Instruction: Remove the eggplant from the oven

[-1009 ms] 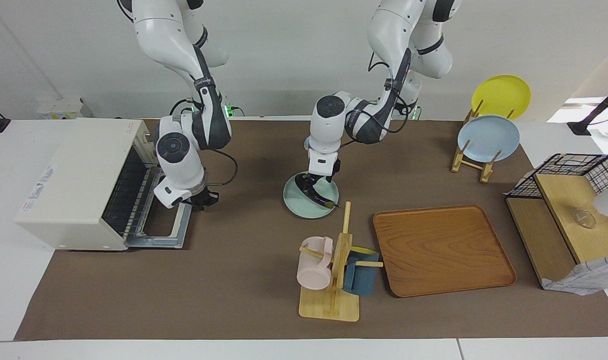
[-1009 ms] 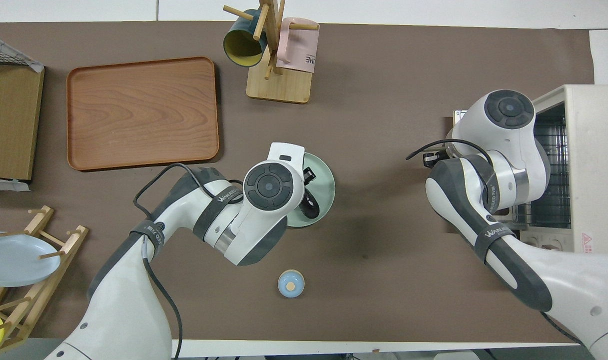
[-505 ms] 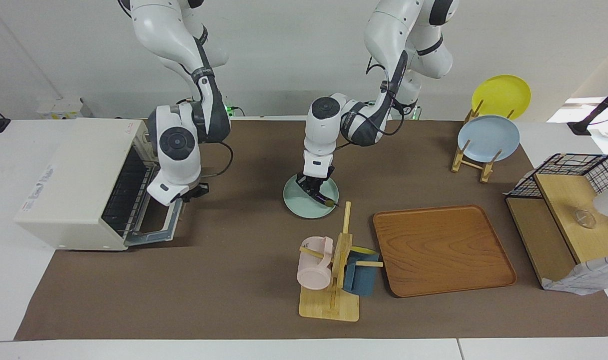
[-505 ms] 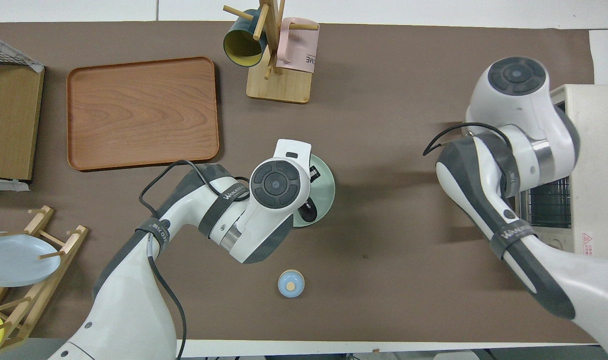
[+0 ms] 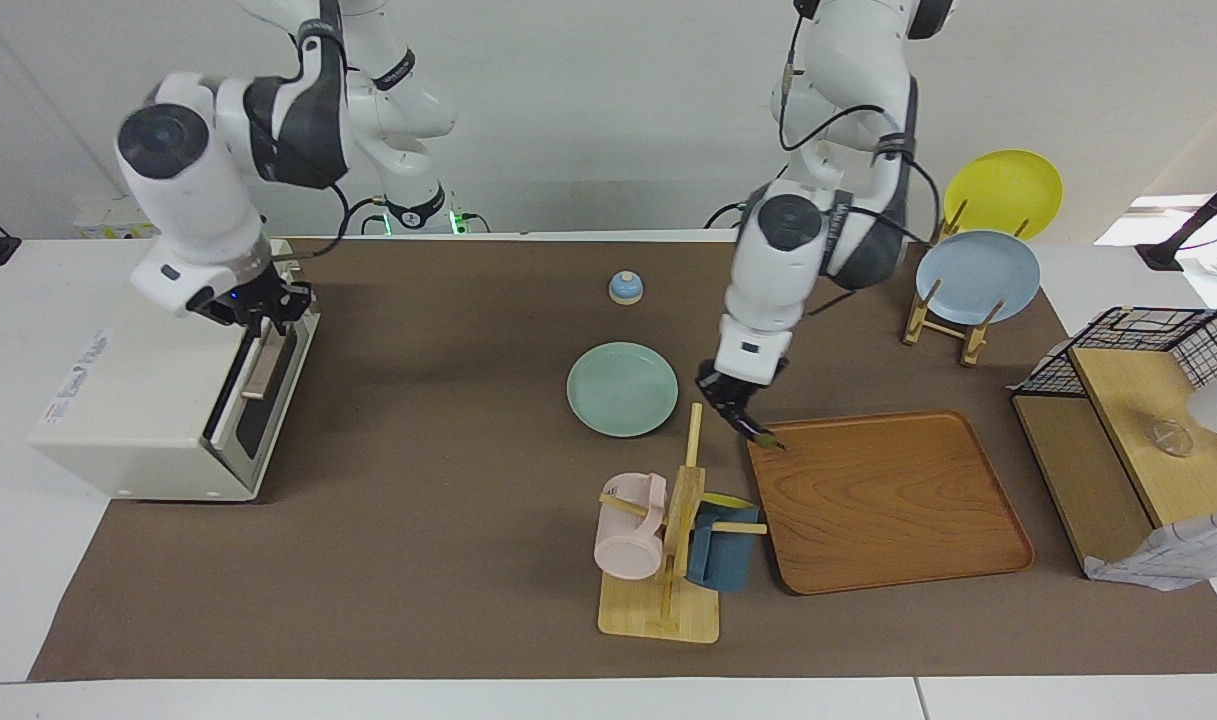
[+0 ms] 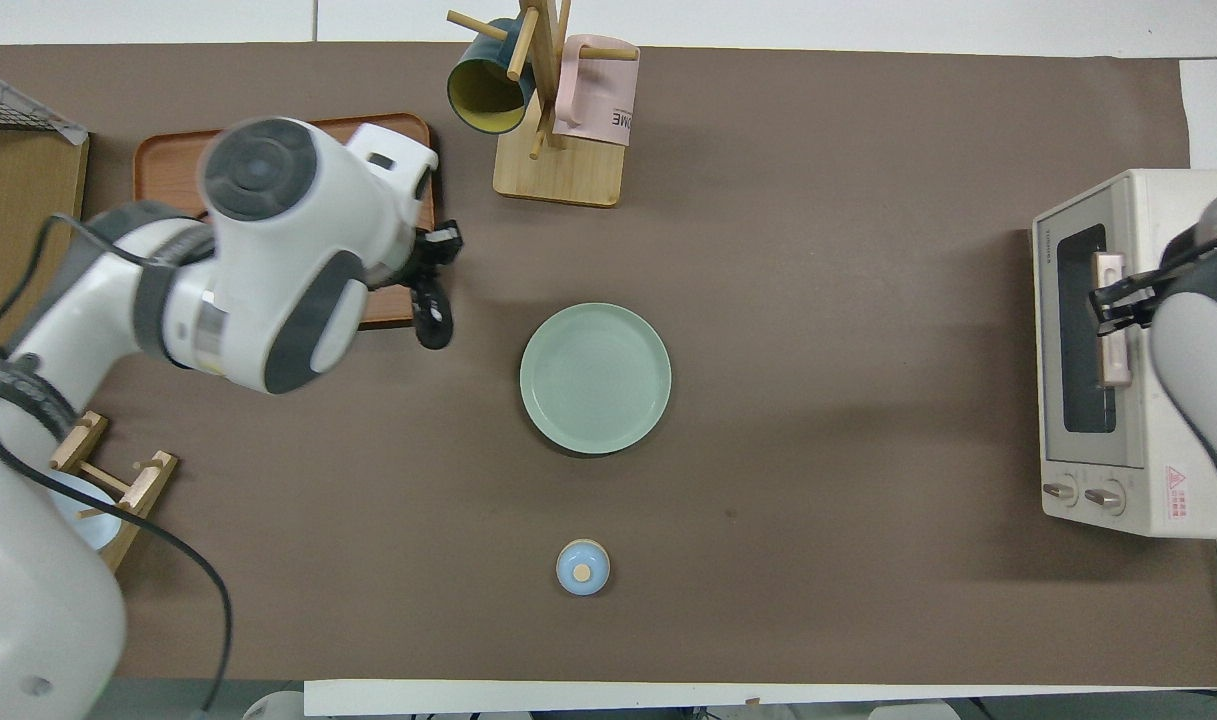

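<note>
The eggplant is slim and dark purple with a greenish tip. My left gripper is shut on it and holds it in the air over the corner of the wooden tray, beside the mug rack. It also shows in the overhead view under the left gripper. The cream-white oven stands at the right arm's end of the table with its dark glass door closed. My right gripper is at the top of the door, opening at the tan handle.
An empty green plate lies mid-table. A mug rack with a pink and a blue mug stands beside the tray. A small blue bell sits nearer the robots. A plate rack and a wire basket shelf stand at the left arm's end.
My left gripper lifted the eggplant off the green plate and carried it to the tray's corner. My right gripper swung the oven door up until it closed.
</note>
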Action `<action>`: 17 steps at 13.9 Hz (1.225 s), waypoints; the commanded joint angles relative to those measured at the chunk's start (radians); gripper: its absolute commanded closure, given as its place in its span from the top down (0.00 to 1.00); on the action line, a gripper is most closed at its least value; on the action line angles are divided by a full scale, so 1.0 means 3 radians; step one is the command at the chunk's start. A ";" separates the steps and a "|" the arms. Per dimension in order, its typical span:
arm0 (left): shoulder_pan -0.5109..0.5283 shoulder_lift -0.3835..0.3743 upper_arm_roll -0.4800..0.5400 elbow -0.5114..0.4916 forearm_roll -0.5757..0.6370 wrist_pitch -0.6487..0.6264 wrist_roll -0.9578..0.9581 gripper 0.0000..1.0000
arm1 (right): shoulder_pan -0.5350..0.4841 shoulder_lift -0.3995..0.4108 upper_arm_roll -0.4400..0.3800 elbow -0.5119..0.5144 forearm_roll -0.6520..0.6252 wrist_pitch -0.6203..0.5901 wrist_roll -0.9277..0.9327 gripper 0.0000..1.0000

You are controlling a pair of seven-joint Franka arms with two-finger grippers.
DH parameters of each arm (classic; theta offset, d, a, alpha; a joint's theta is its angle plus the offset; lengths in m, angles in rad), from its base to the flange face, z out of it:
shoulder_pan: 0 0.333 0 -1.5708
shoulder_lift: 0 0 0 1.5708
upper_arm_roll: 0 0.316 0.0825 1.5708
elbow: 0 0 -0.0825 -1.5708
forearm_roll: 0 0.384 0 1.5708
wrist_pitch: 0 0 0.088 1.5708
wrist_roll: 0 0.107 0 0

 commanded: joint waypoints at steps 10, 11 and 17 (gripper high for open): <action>0.0704 -0.0265 -0.0008 0.0041 -0.0056 -0.0137 0.1579 0.99 | -0.0149 0.0209 -0.0053 0.1136 0.0119 -0.1065 -0.0027 1.00; 0.0709 -0.0429 0.0008 0.0107 -0.0051 -0.0485 0.1513 0.99 | -0.0139 0.0209 -0.0053 0.1136 0.0114 -0.1066 -0.0027 1.00; 0.0704 -0.1105 0.0110 0.0807 0.0245 -0.2337 0.1435 0.99 | 0.0060 0.0209 -0.0124 0.1131 0.0032 -0.1050 -0.0032 1.00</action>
